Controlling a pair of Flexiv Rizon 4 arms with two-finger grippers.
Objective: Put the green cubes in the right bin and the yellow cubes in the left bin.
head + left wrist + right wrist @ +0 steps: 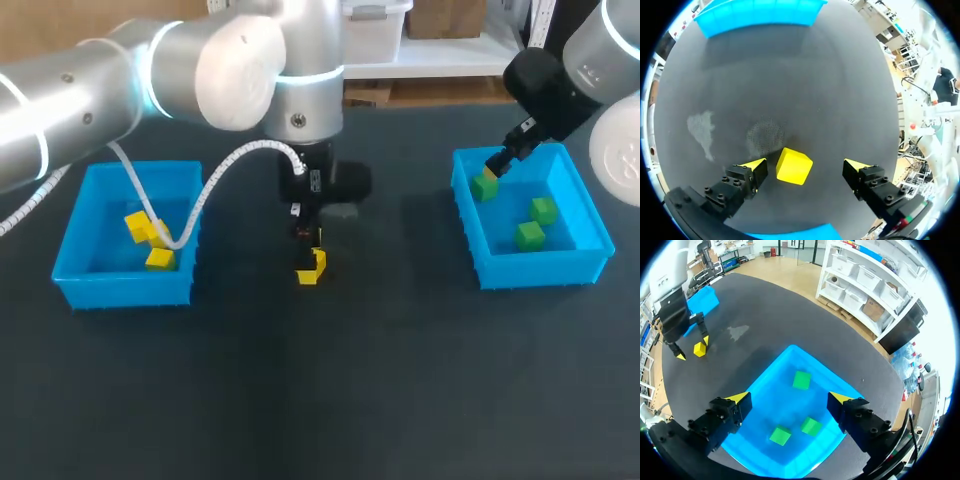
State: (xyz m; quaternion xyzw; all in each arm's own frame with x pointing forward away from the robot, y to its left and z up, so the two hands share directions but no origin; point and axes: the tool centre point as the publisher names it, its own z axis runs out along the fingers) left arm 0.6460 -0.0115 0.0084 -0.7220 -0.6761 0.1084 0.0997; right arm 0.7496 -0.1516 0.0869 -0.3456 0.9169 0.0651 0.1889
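Note:
A yellow cube [309, 271] lies on the dark table mid-way between the bins. My left gripper [311, 254] stands over it, open; in the left wrist view the yellow cube [794, 166] sits between the fingers of the left gripper [806, 166], closer to one fingertip [756, 166], with neither touching it. The left bin [75, 225] holds yellow cubes [141, 228]. My right gripper [497, 167] hangs open and empty above the right bin [590, 215], which holds three green cubes [486, 187]. From the right wrist, the right gripper [790, 399] looks down on the green cubes [801, 380].
The left arm's white cable [190, 215] droops over the left bin's right wall. Both bins are blue with low walls. The right wrist view also shows the left gripper [690, 346] and yellow cube [700, 349] beyond the right bin [760, 385].

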